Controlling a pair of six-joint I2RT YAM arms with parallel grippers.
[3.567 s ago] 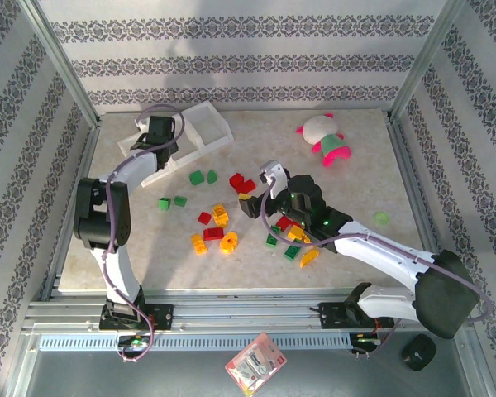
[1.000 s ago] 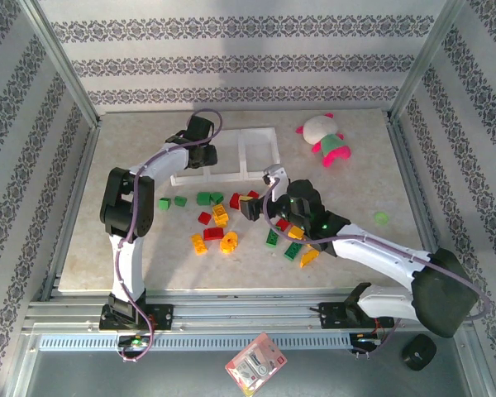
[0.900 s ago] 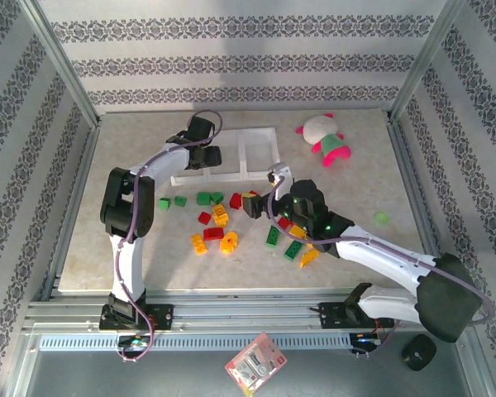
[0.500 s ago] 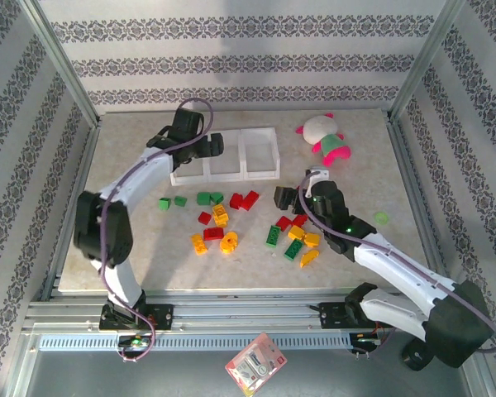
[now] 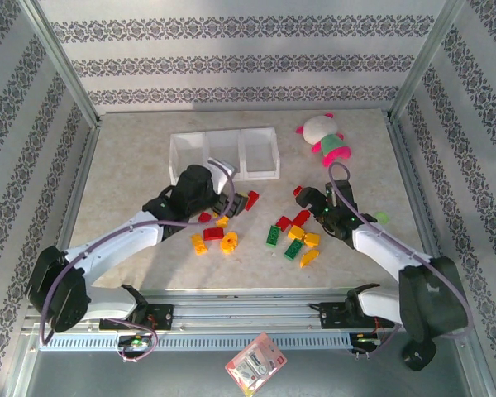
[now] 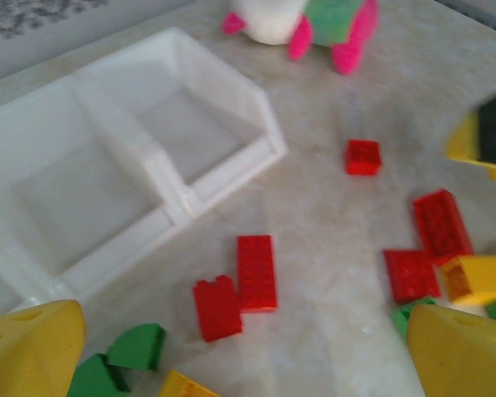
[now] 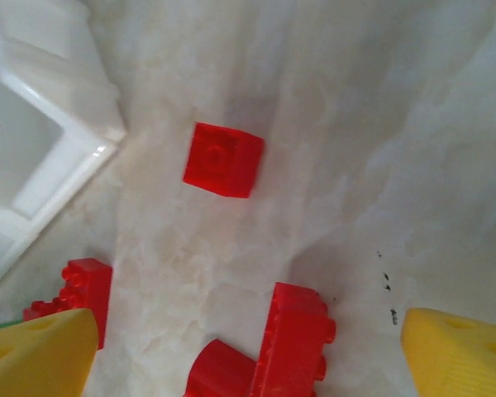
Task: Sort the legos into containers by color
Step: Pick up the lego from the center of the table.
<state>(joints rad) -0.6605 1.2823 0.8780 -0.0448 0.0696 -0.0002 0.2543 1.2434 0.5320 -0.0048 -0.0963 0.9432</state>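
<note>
Tray [image 5: 223,133], three joined compartments in a row, is seen toward the far side of the table [image 5: 124,174]. Plush toy [image 5: 321,136] is noted to the tray's right, apart from it.

Loose bricks are recorded on the tabletop on the near side of the tray, outside it, spread between the two arms: among them a green brick [image 5: 273,236] and a yellow brick [image 5: 229,241].

Left gripper [image 6: 244,347]: the yellow fingertips [image 6: 33,343] are held wide apart at the lower corners of the wrist view, and nothing is gripped between them. A red pair [image 6: 256,271] is seen lying side by side on the table ahead of the fingers, near the tray's wall. Green wedges [image 6: 136,347] are noted just beside the left-hand fingertip.

Right gripper [image 7: 250,351]: the fingers are likewise spread wide, and nothing is held. A small red square brick [image 7: 223,159] is seen alone on the table, near the tray's corner but apart from it. A longer red brick [image 7: 296,335] is noted low in the view, between the fingertips.
</note>
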